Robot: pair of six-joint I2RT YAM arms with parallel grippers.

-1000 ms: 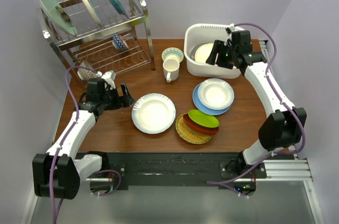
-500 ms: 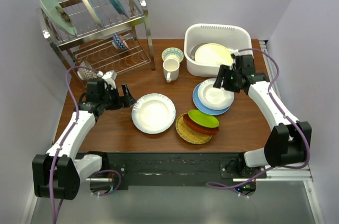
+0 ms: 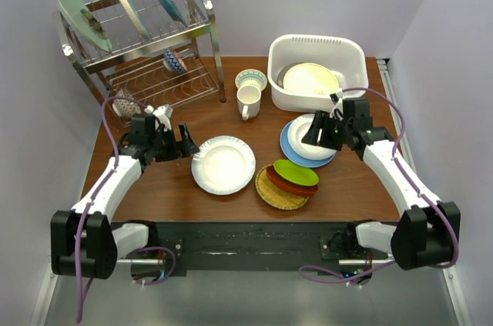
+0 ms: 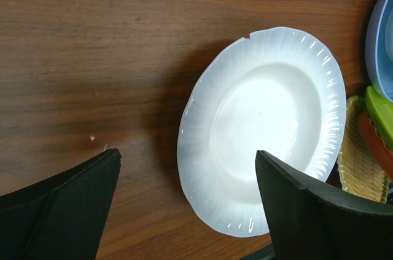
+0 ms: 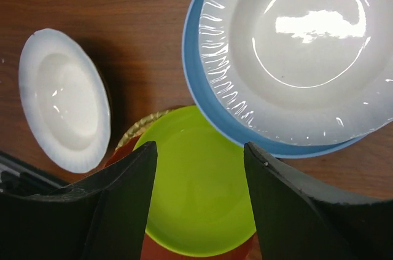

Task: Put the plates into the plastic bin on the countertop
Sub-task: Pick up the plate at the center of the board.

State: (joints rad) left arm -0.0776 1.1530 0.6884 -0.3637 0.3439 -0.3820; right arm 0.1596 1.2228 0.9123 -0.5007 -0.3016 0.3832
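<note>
Jaws of the right gripper (image 5: 198, 149) stand wide, empty, facing a glossy round lime green plate (image 5: 196, 211). Left gripper (image 4: 187, 154), even wider and empty, faces a fluted white plate (image 4: 264, 125). Perforated white plastic bin (image 3: 316, 38), far-right corner, holds a cream plate (image 3: 310, 78).

Left tool (image 4: 187, 165) spread wide, right tool (image 5: 199, 149) spread wide, both empty

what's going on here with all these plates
Two robot arms are clearing plates into the plastic bin, which already holds a cream plate. The right claw is open above the white plate stacked on a blue plate. The left claw is open by the scalloped white plate. A lime green plate sits on a red-orange plate nearby.
</note>
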